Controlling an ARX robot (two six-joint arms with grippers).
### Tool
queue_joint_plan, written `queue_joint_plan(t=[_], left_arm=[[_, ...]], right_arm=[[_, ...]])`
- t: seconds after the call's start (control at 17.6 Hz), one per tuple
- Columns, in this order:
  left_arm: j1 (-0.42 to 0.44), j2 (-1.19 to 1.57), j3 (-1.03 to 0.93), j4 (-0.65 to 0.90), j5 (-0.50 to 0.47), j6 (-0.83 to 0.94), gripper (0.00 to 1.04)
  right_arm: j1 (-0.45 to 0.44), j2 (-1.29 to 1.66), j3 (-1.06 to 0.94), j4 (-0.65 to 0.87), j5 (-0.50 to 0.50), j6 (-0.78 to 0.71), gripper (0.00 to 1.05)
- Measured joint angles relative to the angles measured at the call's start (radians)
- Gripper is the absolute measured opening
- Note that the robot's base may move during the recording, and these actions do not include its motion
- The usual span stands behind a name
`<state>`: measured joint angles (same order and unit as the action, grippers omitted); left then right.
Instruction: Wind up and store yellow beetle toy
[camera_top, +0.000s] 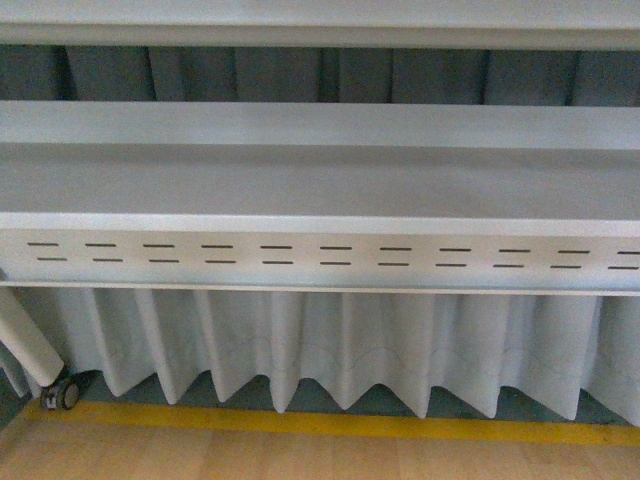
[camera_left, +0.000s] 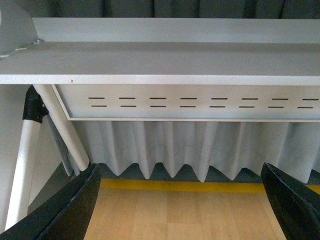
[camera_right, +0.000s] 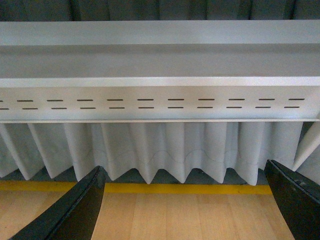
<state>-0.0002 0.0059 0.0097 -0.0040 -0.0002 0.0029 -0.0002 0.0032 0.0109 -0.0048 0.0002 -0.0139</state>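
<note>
The yellow beetle toy is out of view in all three views. My left gripper (camera_left: 180, 205) is open, its black fingers (camera_left: 70, 210) spread wide with only wooden floor between them. My right gripper (camera_right: 185, 207) is open too, with black fingers (camera_right: 75, 212) at both sides and nothing held. Neither arm shows in the front view.
A grey metal shelf (camera_top: 320, 180) with a slotted front panel (camera_top: 330, 255) runs across ahead. Below it hangs a pleated white curtain (camera_top: 330, 345). A yellow floor line (camera_top: 330, 424) borders the wooden floor (camera_top: 300, 460). A white leg with a caster (camera_top: 62, 392) stands at the left.
</note>
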Motion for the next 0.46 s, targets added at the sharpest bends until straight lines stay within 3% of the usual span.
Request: queue_joint_plan(t=[0.46], left_arm=[[0.000,0.000,0.000,0.000,0.000,0.000,0.98]], right_arm=[[0.000,0.000,0.000,0.000,0.000,0.000,0.98]])
